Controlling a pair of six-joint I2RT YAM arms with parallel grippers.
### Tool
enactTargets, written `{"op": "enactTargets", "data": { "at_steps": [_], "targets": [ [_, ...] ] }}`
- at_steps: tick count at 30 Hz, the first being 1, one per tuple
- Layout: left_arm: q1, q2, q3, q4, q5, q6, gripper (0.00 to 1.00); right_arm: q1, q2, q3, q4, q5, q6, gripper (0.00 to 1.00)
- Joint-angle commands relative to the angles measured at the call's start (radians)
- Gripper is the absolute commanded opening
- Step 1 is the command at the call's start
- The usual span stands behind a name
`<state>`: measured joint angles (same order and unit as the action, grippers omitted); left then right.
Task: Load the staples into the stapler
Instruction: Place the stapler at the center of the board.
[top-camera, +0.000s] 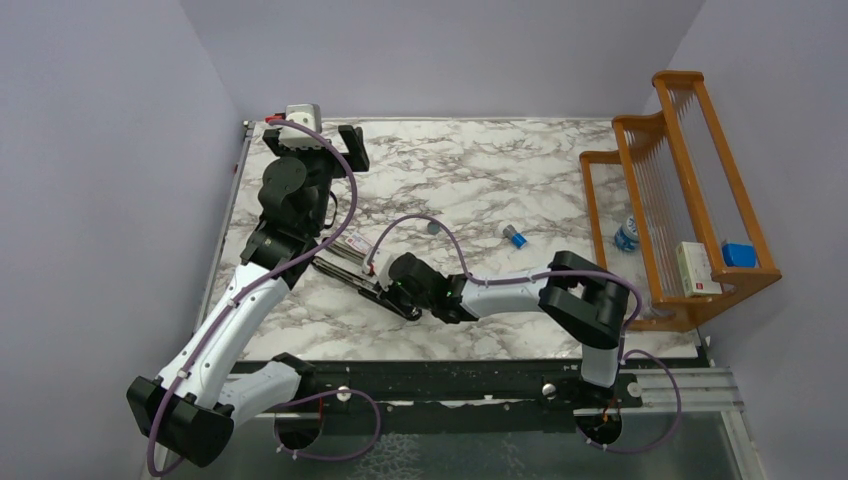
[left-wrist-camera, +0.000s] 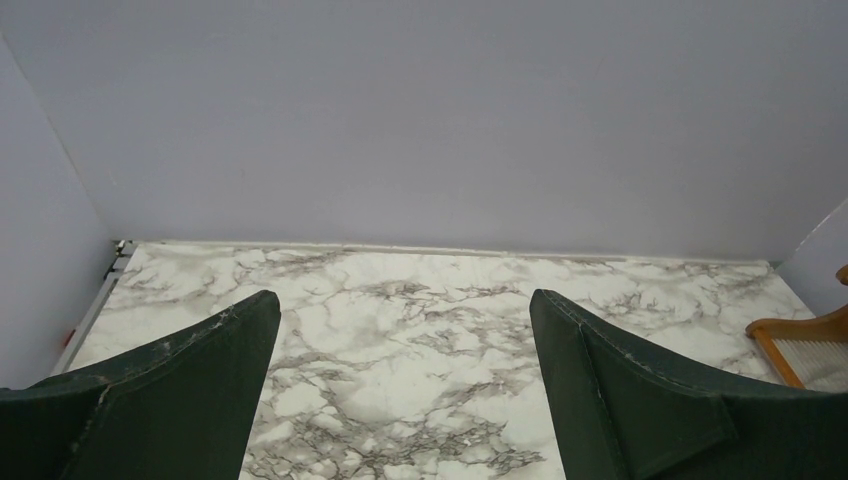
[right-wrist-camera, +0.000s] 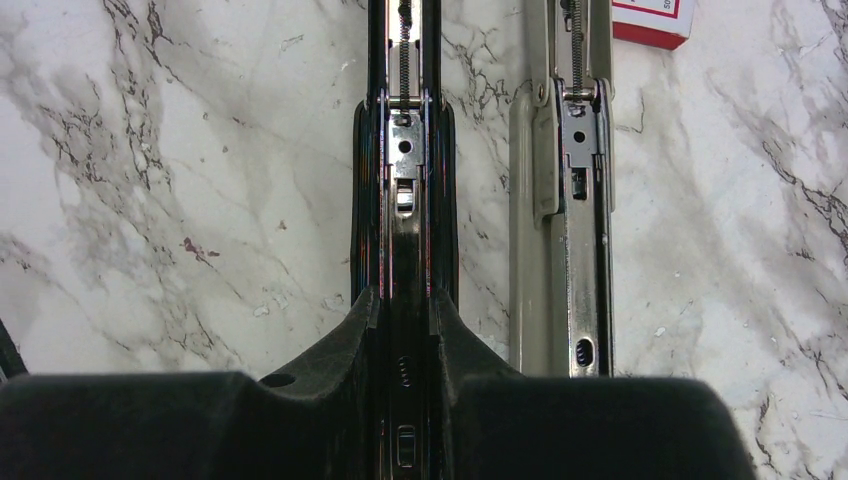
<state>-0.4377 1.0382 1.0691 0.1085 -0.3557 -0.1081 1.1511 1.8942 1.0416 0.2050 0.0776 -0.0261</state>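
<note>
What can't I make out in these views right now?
- The staples: none discernible anywhere; too small in the top view.
- Near end of the stapler: right wrist view, covered by the right claw.
- White-and-red box: right wrist view, cut by the top edge.
- Left wrist view: no stapler in frame.

Soft, even overhead light is washing the bench (top-camera: 480, 170) with only faint shadows, while the right gripper (right-wrist-camera: 405, 310) is looming dark and slightly blurred up close.
</note>
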Motion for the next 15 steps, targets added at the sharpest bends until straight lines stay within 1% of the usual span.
{"op": "enactTargets", "data": {
  "at_steps": [1, 7, 10, 11, 13, 15],
  "targets": [
    [0.005, -0.009, 0.005, 0.001, 0.020, -0.002, 0.99, 0.020, 0.005, 0.018, -0.071, -0.013, 0.019, 0.10],
    [0.005, -0.020, -0.003, 0.000, 0.015, 0.001, 0.99, 0.019, -0.026, 0.018, -0.072, -0.007, 0.045, 0.31],
    [0.005, -0.025, -0.003, 0.002, 0.010, 0.007, 0.99, 0.019, -0.053, 0.022, -0.063, -0.010, 0.058, 0.38],
    [0.005, -0.025, -0.002, 0.000, 0.008, 0.010, 0.99, 0.018, -0.062, 0.025, -0.062, -0.009, 0.058, 0.43],
    [0.005, -0.026, 0.005, 0.000, 0.004, 0.015, 0.99, 0.019, -0.082, 0.033, -0.059, -0.018, 0.056, 0.48],
    [0.005, -0.027, 0.011, -0.001, 0.001, 0.022, 0.99, 0.018, -0.106, 0.039, -0.050, -0.024, 0.057, 0.49]
  ]
}}
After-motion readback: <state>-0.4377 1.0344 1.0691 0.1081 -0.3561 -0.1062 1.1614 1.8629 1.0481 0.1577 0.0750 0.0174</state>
